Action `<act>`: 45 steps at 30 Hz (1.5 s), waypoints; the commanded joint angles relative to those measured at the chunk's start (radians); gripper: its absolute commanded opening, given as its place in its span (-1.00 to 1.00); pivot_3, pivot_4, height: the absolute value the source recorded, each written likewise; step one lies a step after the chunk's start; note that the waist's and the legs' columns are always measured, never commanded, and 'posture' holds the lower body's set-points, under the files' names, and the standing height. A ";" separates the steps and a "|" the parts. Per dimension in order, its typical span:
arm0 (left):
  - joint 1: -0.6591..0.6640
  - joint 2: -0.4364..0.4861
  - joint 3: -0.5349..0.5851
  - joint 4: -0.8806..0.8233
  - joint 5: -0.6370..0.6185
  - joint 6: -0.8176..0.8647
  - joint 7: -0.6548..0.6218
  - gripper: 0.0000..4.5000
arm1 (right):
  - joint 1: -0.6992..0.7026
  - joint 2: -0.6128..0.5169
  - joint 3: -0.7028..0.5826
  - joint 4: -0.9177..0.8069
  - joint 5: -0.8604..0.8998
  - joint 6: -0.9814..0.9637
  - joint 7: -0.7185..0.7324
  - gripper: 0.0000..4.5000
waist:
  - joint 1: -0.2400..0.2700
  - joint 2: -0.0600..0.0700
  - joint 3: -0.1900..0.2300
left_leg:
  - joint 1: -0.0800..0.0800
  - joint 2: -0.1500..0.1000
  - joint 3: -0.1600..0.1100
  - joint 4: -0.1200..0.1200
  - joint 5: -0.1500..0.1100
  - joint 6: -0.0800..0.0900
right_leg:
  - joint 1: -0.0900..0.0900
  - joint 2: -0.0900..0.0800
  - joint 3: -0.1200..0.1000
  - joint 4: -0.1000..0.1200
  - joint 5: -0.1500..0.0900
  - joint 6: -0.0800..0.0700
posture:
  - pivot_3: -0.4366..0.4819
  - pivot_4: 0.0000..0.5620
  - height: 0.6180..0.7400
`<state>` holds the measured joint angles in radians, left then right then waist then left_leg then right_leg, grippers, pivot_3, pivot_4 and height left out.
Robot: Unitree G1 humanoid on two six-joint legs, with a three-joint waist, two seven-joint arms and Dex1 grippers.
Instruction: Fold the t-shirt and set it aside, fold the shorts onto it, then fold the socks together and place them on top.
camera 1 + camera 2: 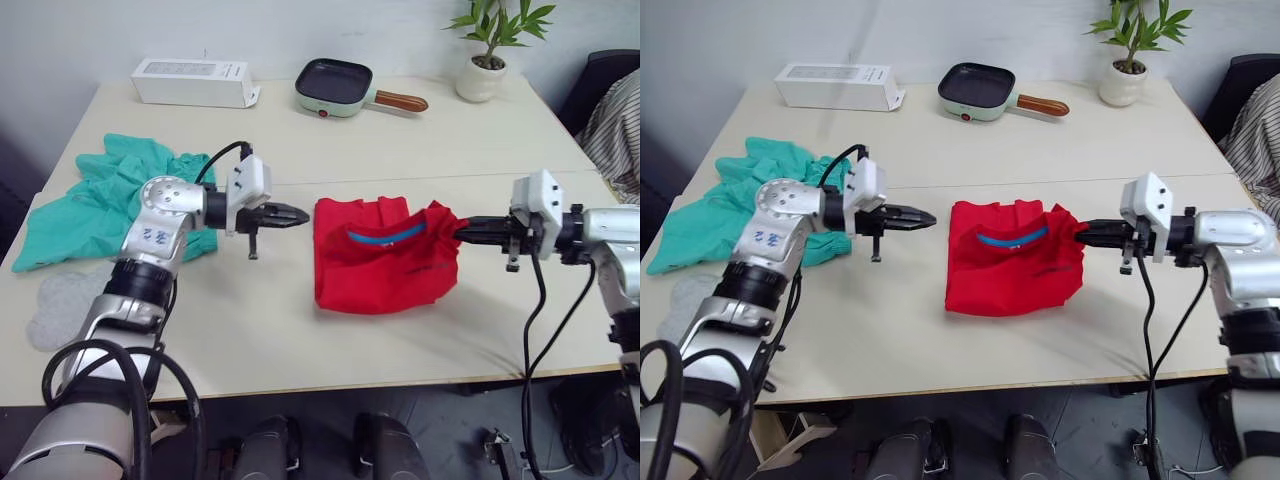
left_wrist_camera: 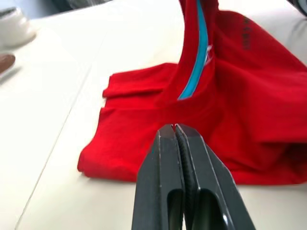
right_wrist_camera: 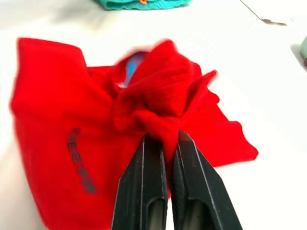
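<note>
Two grippers flank the t-shirt (image 1: 385, 257) on the table (image 1: 300, 330). Head views: right gripper (image 1: 466, 231) pinches its right edge; left gripper (image 1: 297, 214) is clenched, empty, just beside the left edge. Left wrist view: soft red cotton lies ahead. Right wrist view: fabric bunched betw. fingers (image 3: 144, 191).

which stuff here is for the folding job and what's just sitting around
For the job:
t-shirt, pinched at its right edge by the right gripper
shorts, bunched at the table's left
socks, near the left front edge
left gripper, shut, holding nothing

Just lying about:
white box
small pan
potted plant
striped cloth at far right
</note>
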<state>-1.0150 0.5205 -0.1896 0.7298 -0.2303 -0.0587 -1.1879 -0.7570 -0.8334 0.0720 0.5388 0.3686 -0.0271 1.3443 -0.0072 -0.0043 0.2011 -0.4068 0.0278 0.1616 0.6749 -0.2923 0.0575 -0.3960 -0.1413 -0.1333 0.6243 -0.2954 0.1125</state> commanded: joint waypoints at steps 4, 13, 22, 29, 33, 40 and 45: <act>-0.073 -0.060 0.067 0.177 0.032 -0.095 0.014 -0.99 | -0.173 0.100 -0.012 0.329 -0.133 -0.171 -0.030 -1.00 | -0.014 -0.001 0.001 | -0.003 0.000 0.001 -0.001 0.000 0.000 | -0.003 0.000 0.000 0.001 0.000 0.001 | -0.05 -0.47 1.00; 0.030 -0.069 0.113 0.035 0.008 0.072 0.009 -0.90 | -0.187 0.125 -0.048 0.429 -0.160 -0.269 0.049 -1.00 | -0.024 -0.001 0.001 | -0.002 0.000 0.001 0.000 0.000 0.000 | -0.003 0.000 0.001 0.003 0.001 0.001 | -0.05 -0.47 1.00; 0.117 -0.135 0.099 -0.124 0.025 0.352 0.150 0.23 | -0.031 0.097 -0.090 0.227 -0.127 -0.226 0.100 -1.00 | -0.021 -0.001 0.001 | -0.002 0.000 -0.001 0.005 0.000 0.000 | -0.001 -0.001 0.001 0.005 0.001 0.002 | -0.05 -0.47 1.00; 0.097 -0.206 0.077 -0.081 0.080 0.366 0.255 0.23 | 0.035 0.099 -0.105 0.096 -0.112 -0.158 0.079 -1.00 | -0.021 -0.001 0.001 | -0.002 0.000 -0.002 0.005 0.000 0.000 | -0.001 -0.002 0.001 0.005 0.001 0.001 | -0.05 -0.47 1.00; 0.088 -0.223 0.081 -0.044 0.102 0.332 0.296 0.23 | 0.053 0.100 -0.111 0.063 -0.108 -0.134 0.074 -1.00 | -0.021 -0.001 0.001 | -0.001 0.000 -0.001 0.005 0.000 0.000 | -0.001 -0.002 0.001 0.004 0.001 0.001 | -0.05 -0.47 1.00; 0.074 -0.243 0.094 0.009 0.121 0.327 0.363 0.23 | 0.074 0.100 -0.115 0.046 -0.105 -0.122 0.070 -1.00 | -0.020 -0.001 0.001 | -0.001 -0.001 -0.002 0.005 0.000 0.000 | -0.001 -0.005 0.000 0.004 0.001 0.001 | -0.05 -0.47 1.00; 0.071 -0.261 0.090 0.013 0.103 0.370 0.323 0.23 | 0.075 0.105 -0.112 0.052 -0.106 -0.122 0.069 -1.00 | -0.020 -0.001 0.001 | -0.001 -0.001 -0.002 0.006 0.000 0.000 | -0.001 -0.006 0.000 0.004 0.001 0.001 | -0.05 -0.47 1.00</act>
<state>-0.9288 0.2693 -0.1048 0.7609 -0.1130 0.2980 -0.8428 -0.6850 -0.7154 -0.0084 0.6230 0.2382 -0.1486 1.4135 -0.0272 -0.0053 0.2021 -0.4082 0.0267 0.1600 0.6806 -0.2925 0.0573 -0.3967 -0.1468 -0.1331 0.6281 -0.2942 0.1138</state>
